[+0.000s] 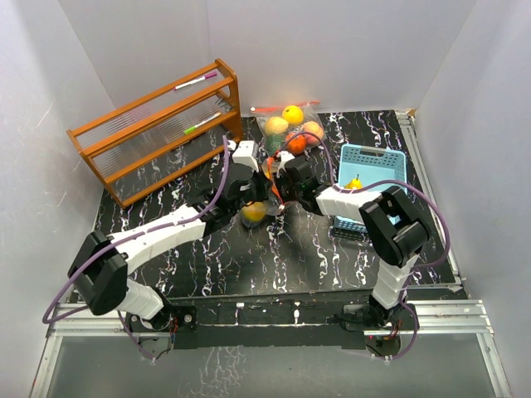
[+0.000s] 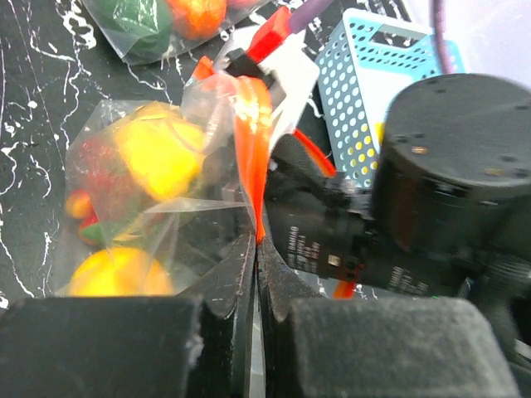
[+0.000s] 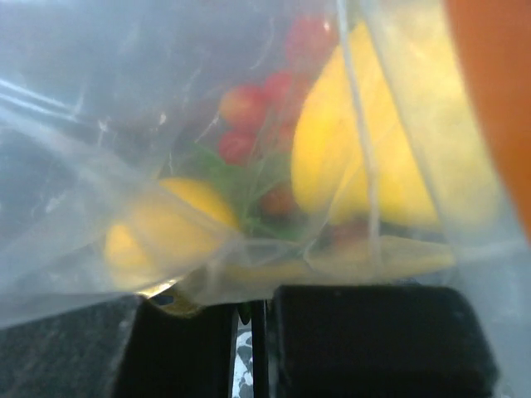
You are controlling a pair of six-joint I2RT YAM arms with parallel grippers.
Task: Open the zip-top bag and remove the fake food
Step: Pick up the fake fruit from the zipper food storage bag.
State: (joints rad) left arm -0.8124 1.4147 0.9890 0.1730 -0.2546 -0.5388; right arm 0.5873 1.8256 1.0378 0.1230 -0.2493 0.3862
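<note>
rack back left; basket right; bag between; second bag behind

Surface: table, black with white marble veining.
Far left: wooden rack, orange-brown, standing at an angle.
Far centre: clear bag of plastic fruit, just beside the rack.
Right: light blue perforated basket.

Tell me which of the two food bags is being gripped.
The near bag, its orange zip pinched by the left gripper; the far bag lies untouched beside the rack.
</note>
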